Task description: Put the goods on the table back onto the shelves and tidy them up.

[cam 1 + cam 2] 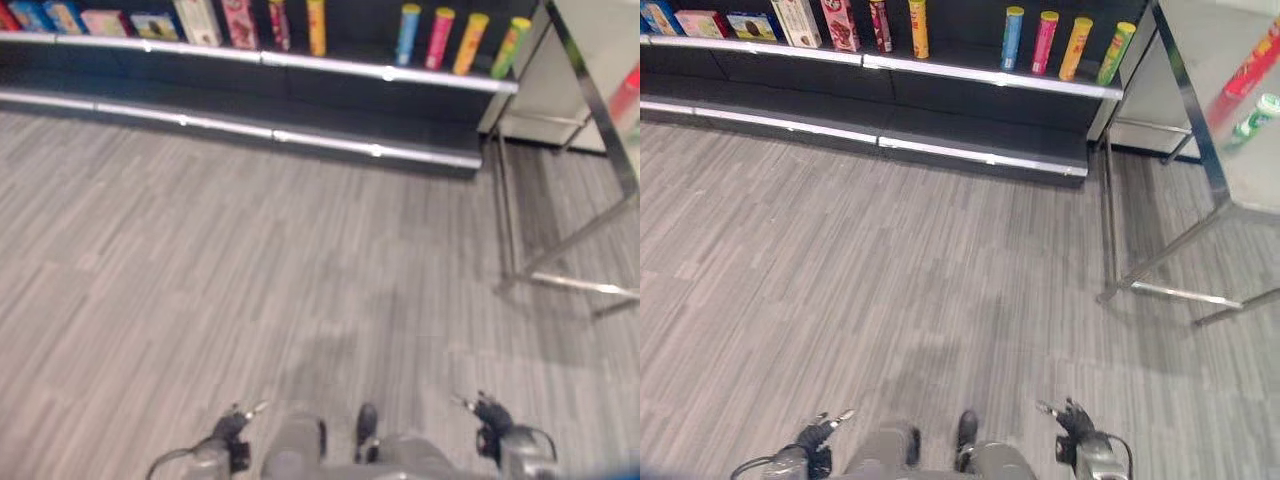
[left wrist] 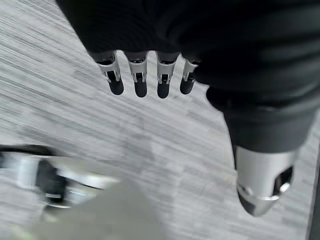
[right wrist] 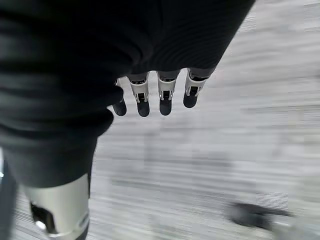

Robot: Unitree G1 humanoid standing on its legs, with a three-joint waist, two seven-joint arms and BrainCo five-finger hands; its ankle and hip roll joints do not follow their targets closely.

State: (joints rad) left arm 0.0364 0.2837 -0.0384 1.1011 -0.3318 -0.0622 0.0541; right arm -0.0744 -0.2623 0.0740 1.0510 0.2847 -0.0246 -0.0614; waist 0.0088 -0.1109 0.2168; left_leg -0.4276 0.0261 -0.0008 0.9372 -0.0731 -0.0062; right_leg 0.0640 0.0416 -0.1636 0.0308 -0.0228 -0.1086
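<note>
Hands: your left hand (image 2: 150, 75) and right hand (image 3: 155, 92) hang low at your sides over the grey plank floor (image 1: 250, 260), fingers straight and relaxed, nothing in either.
Reason for that posture: you look to be between pickups, arms parked while the body turns or walks, so no grip is wanted yet.
Goods on the table: a red tube (image 1: 1250, 70) and a green-and-white can (image 1: 1252, 118) stand on the pale tabletop (image 1: 1200, 40), far right in the right eye view, well apart from both hands.
Table: it stands on a chrome frame (image 1: 1160, 255) just beside the shelf's right end.
Shelf: the dark upper shelf (image 1: 300, 58) carries upright tubes at its right end, blue (image 1: 408, 32), pink (image 1: 439, 37), yellow (image 1: 470, 42) and green (image 1: 510, 46), each tilted a little, and boxes (image 1: 200, 20) further left.
Lower shelf: the lower tier (image 1: 300, 110) looks bare, so there is room.
Stage: the table goods are untouched; the task looks early.
Next, as a judgement: you need to face right and close on the table before any reach.
</note>
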